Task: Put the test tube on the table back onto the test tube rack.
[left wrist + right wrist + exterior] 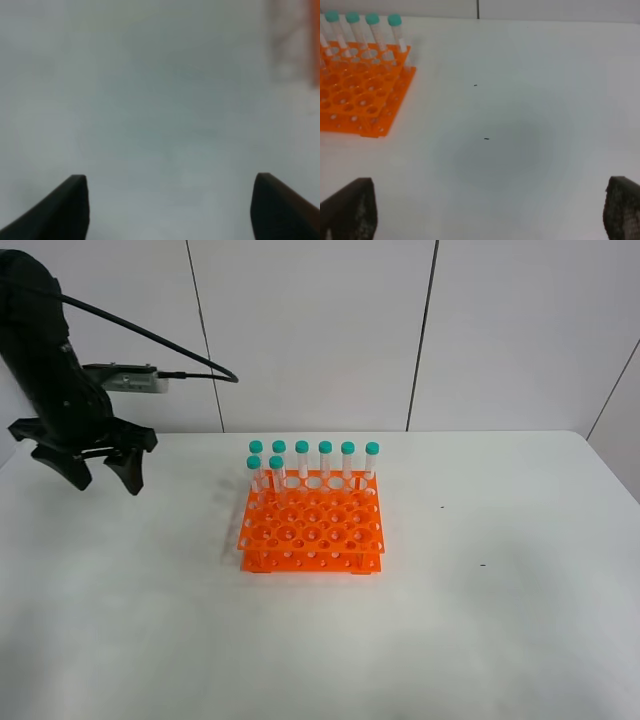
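Tubes (302, 462) all stand in the rack (311, 525); none lies on the bench (500, 620). Left fingers (100, 472) hang spread and empty, right fingers (355, 205) spread too, apparently task finished.

Orange test tube rack (312, 523), teal-capped tubes (325, 461), white table (500, 620).

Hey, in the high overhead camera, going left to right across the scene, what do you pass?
Left gripper, open and empty over the table → the orange test tube rack holding teal-capped tubes along its back rows → two tiny dark specks on the bare tabletop.
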You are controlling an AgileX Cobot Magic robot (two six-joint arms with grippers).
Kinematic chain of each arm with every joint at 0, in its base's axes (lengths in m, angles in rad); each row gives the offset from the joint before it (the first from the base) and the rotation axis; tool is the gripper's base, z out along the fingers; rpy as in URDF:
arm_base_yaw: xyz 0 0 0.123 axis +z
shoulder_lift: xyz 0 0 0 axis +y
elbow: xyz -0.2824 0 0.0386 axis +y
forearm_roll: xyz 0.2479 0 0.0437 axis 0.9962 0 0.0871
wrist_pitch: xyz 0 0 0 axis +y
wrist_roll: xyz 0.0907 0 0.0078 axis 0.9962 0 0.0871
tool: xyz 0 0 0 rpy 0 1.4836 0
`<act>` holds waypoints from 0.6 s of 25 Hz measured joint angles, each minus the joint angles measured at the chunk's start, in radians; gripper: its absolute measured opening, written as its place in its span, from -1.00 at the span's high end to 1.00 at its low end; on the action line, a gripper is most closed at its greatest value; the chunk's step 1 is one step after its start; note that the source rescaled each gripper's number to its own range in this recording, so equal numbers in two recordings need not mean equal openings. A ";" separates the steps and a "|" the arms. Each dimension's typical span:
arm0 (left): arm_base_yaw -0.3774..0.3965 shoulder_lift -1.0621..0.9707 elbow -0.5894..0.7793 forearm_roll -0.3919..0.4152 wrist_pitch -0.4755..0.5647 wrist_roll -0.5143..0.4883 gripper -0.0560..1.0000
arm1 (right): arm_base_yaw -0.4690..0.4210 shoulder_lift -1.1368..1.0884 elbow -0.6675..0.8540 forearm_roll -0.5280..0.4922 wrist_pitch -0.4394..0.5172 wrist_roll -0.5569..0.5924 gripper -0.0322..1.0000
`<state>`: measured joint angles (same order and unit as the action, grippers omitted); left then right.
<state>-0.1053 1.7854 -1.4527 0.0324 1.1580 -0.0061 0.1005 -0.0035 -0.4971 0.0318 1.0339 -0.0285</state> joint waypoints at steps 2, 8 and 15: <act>0.036 0.000 -0.001 0.000 0.011 0.000 -0.92 | 0.000 0.000 0.000 0.000 0.000 0.000 -0.97; 0.082 -0.023 0.027 0.000 0.011 0.000 -0.92 | 0.000 0.000 0.000 0.000 0.000 0.000 -0.97; 0.082 -0.219 0.240 -0.004 0.011 0.006 -0.92 | 0.000 0.000 0.000 0.000 0.000 0.000 -0.97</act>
<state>-0.0229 1.5664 -1.2126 0.0287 1.1686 0.0000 0.1005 -0.0035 -0.4971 0.0318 1.0339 -0.0285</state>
